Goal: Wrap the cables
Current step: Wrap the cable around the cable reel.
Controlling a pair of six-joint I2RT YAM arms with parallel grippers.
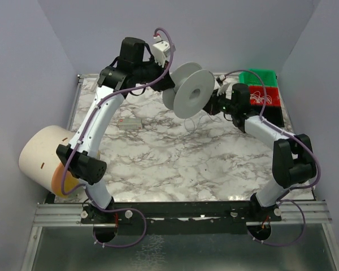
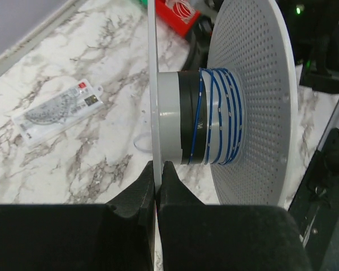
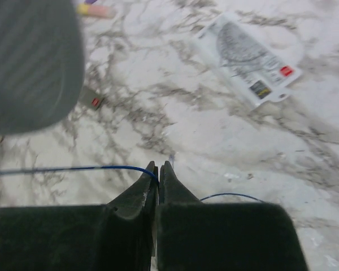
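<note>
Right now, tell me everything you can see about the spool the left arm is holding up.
The spool is a pale grey, plastic-looking reel with two wide round flanges, one dotted with tiny holes. Its hub carries a black band and several turns of thin blue cable beside the perforated flange. It is held above the marble table, its centre hole showing from the top camera. The left pincer is shut on the other flange's rim.

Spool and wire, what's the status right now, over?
Left gripper shut on spool flange. Right gripper shut on blue cable, several turns wound. Packet flat on table, off the line.
</note>
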